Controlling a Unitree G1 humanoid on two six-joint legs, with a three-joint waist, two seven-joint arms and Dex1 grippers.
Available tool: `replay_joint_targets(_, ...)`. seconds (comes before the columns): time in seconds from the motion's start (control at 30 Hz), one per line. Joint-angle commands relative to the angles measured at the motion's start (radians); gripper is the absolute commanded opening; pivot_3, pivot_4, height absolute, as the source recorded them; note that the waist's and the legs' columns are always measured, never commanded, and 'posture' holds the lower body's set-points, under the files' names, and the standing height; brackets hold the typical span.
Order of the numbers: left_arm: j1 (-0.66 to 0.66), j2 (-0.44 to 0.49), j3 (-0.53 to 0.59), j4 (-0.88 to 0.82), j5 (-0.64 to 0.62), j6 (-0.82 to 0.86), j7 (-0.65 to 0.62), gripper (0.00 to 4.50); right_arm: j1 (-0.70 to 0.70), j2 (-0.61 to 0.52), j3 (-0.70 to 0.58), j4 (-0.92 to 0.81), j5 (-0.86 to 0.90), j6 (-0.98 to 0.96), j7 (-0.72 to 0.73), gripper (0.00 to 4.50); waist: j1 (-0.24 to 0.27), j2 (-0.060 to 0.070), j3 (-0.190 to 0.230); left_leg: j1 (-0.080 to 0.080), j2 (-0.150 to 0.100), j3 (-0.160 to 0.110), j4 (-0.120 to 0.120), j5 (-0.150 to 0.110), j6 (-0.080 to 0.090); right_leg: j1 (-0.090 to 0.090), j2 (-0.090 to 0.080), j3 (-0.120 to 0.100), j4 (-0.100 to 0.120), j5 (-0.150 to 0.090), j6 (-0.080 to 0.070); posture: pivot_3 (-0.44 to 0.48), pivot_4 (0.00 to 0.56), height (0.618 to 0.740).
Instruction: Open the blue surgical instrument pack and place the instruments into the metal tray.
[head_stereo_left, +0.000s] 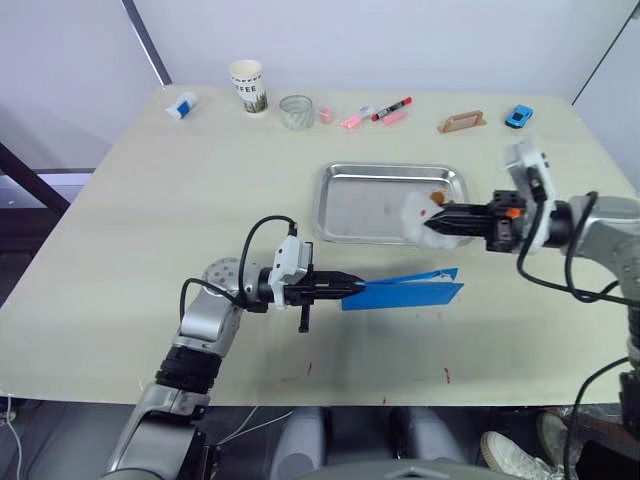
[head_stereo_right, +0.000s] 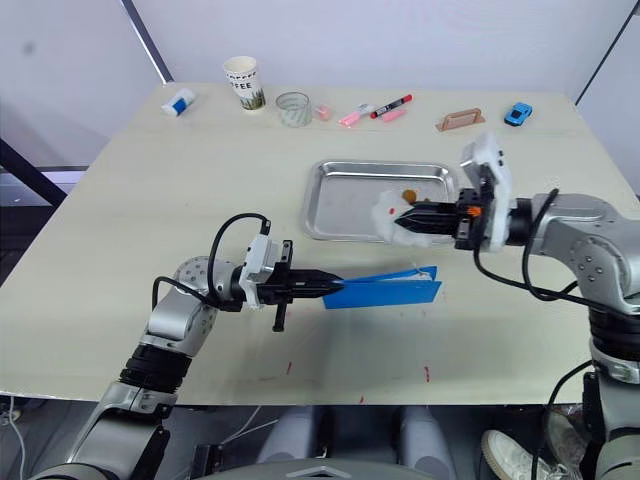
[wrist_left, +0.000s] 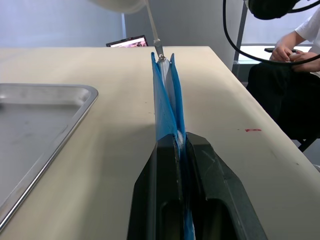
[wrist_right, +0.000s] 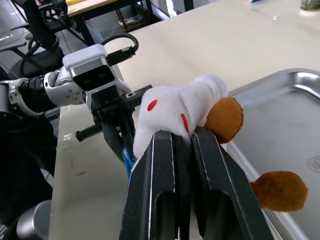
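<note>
Edgewise, flat blue fabric pack (head_stereo_left: 405, 291) clamped by left end effector (head_stereo_left: 345, 288).

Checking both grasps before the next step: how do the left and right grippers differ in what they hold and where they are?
The left gripper is shut on the blue surgical instrument pack, held edge-up above the table; the right gripper is shut on a white plush toy with orange parts. The left is short of the metal tray; the right hangs over its corner. Both have their jaws clamped.
</note>
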Motion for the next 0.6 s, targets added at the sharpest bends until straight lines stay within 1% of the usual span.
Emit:
replay_joint_targets(0.03, 0.009, -0.001, -0.016, -0.031, 0.007, -0.006, 0.002, 0.0, -0.016, 0.033, 0.019, -0.049, -0.003, -0.039, -0.027, 0.08, 0.0, 0.0, 0.0, 0.0, 0.0, 0.0, 0.0, 0.0, 0.0, 0.0, 0.0, 0.0, 0.0, 0.0, 0.0, 0.0, 0.15, 0.74)
replay_joint_targets(0.17, 0.003, 0.003, -0.011, -0.015, 0.006, -0.009, -0.001, 0.0, -0.031, 0.098, 0.072, -0.042, -0.035, -0.064, -0.063, 0.08, -0.001, 0.0, 0.0, 0.0, 0.0, 0.0, 0.0, 0.0, 0.0, 0.0, 0.0, 0.0, 0.0, 0.0, 0.0, 0.0, 0.15, 0.74)
replay_joint_targets(0.33, -0.003, 0.002, -0.007, 0.003, 0.008, -0.013, 0.0, 0.0, -0.036, 0.147, 0.108, -0.028, -0.067, -0.087, -0.083, 0.08, 0.0, 0.0, 0.0, 0.0, 0.0, 0.0, 0.0, 0.0, 0.0, 0.0, 0.0, -0.001, 0.0, 0.0, 0.0, 0.0, 0.15, 0.74)
replay_joint_targets(0.6, 0.0, -0.008, -0.009, 0.014, 0.012, -0.028, 0.016, 0.0, -0.035, 0.213, 0.132, -0.009, -0.103, -0.11, -0.13, 0.08, 0.0, 0.0, 0.0, 0.0, 0.0, 0.0, 0.0, 0.0, 0.0, 0.0, 0.0, -0.001, 0.0, 0.0, 0.0, 0.0, 0.15, 0.74)
